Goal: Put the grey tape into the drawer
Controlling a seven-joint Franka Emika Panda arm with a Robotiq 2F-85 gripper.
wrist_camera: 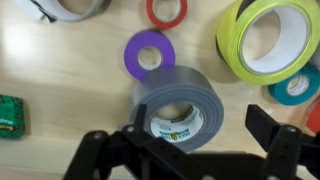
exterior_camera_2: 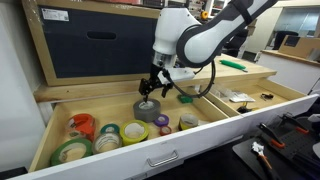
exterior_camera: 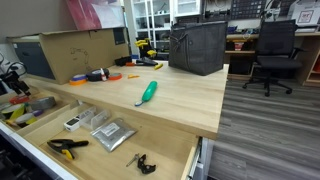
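The grey tape (wrist_camera: 180, 100), a wide dull grey roll with a white printed core, lies on the pale-wood floor of the open drawer (exterior_camera_2: 150, 150). In an exterior view the grey tape (exterior_camera_2: 147, 108) sits in the middle of the drawer among other rolls. My gripper (exterior_camera_2: 151, 90) hangs just above it. In the wrist view my gripper (wrist_camera: 200, 125) is open, with its black fingers on either side of the roll. The left finger is close to the roll's edge and the right finger stands apart.
Around the grey tape lie a purple ring (wrist_camera: 149, 52), a red ring (wrist_camera: 166, 10), a big yellow-green roll (wrist_camera: 272, 38) and a teal roll (wrist_camera: 298, 88). Another part of the drawer holds a silver packet (exterior_camera_2: 235, 95) and a black-yellow clamp (exterior_camera: 66, 147). A green-handled tool (exterior_camera: 147, 93) lies on the tabletop.
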